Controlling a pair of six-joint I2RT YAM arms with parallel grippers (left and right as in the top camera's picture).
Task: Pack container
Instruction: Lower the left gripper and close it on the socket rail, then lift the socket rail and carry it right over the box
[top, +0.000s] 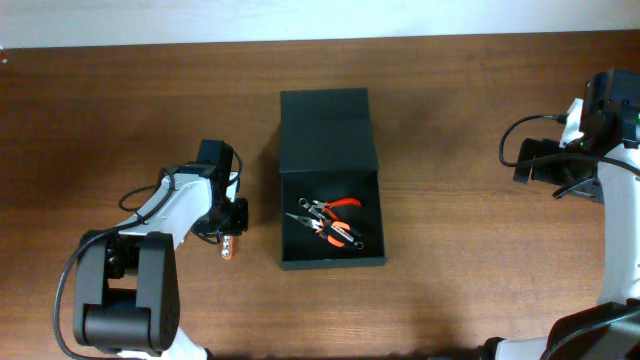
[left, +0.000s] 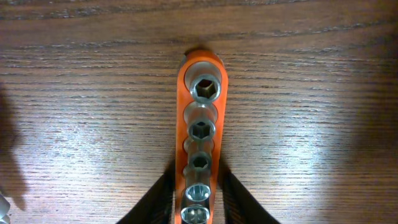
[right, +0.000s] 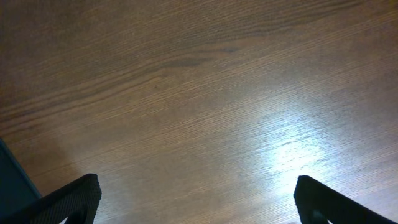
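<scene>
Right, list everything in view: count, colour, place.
dark green-black rectangular box with hinged flap lid: one, table centre, open, lid laid back.
orange-handled metal pliers: at least two, exact count unclear, inside the box.
orange plastic socket rail: one, on the table left of the box.
silver metal hex sockets: five visible, in a row on the rail.
brown wooden table: one, under everything.
left arm: one, black and white, over the rail, jaws against both its sides.
right arm: one, black and white, far right, jaws wide open above bare table.
</scene>
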